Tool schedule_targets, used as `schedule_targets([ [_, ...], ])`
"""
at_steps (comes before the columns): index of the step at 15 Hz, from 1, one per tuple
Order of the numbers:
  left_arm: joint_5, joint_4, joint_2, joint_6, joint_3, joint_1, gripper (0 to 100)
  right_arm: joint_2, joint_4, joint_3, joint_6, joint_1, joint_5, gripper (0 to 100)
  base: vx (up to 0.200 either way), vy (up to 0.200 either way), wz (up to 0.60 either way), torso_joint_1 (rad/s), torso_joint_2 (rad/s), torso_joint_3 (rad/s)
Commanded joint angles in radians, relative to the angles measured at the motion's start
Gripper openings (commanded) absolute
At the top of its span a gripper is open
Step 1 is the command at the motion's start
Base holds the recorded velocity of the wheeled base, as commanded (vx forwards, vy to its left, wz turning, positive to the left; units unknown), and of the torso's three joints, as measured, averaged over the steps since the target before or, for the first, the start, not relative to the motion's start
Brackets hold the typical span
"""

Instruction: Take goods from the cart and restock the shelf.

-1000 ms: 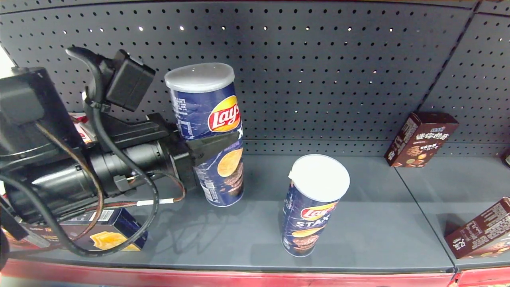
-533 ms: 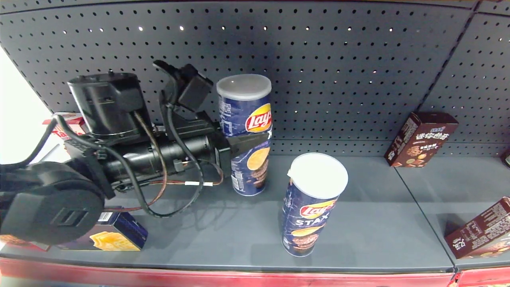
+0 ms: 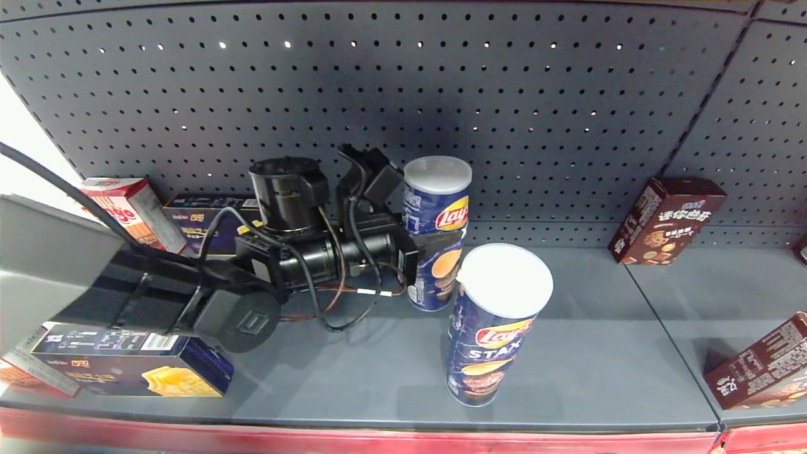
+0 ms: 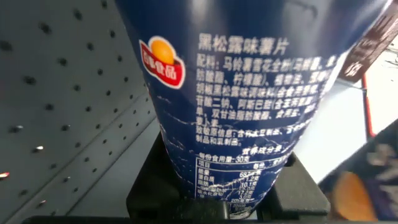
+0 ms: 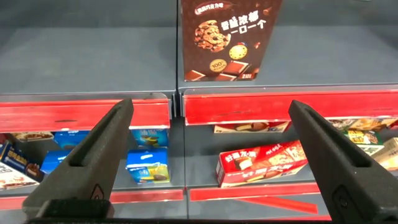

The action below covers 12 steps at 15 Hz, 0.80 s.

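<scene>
A tall blue chip can [image 3: 436, 214] with a grey lid stands upright near the shelf's back panel, and my left gripper [image 3: 439, 243] is shut on its middle. The left wrist view has the same can [image 4: 236, 93] close up between the black fingers [image 4: 303, 193]. I cannot tell whether its base touches the grey shelf [image 3: 586, 372]. A second blue chip can [image 3: 492, 328] with a white lid stands just in front and to the right, apart from the held one. My right gripper [image 5: 211, 155] is open, holds nothing, and faces the front edge of the same shelf, by a brown cookie box [image 5: 227, 37].
Brown cookie boxes sit at the right: one leaning on the back panel [image 3: 668, 217], one near the front [image 3: 756, 366]. A blue cracker box [image 3: 132, 362] lies front left. A red-white box [image 3: 126, 208] and a dark box [image 3: 202, 217] sit back left.
My left arm has carried the can to the right, lower and deeper toward the back panel. It now stands close behind the front can, which has not moved.
</scene>
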Motion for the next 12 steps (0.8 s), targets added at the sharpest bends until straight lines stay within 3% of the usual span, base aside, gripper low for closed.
schedule_targets([
  [1, 0.002, -0.002, 0.069, 0.001, -0.027, 0.002, 0, 0.002, 0.0, 0.0, 0.0, 0.0, 0.0, 100, 0.0, 0.0, 0.0, 0.0, 0.0, 0.0],
  [5, 0.002, -0.023, 0.094, 0.001, -0.027, 0.011, 0, 0.002, 0.0, 0.0, -0.001, 0.0, 0.0, 100, 0.0, 0.0, 0.0, 0.0, 0.0, 0.0],
  [6, 0.003, -0.023, 0.094, -0.001, -0.034, 0.011, 100, 0.002, 0.0, 0.0, -0.001, 0.0, 0.0, 100, 0.0, 0.0, 0.0, 0.0, 0.0, 0.0],
  [12, 0.014, -0.008, 0.003, 0.002, 0.038, 0.037, 100, 0.002, 0.0, 0.0, 0.0, 0.0, 0.0, 100, 0.0, 0.0, 0.0, 0.0, 0.0, 0.0],
])
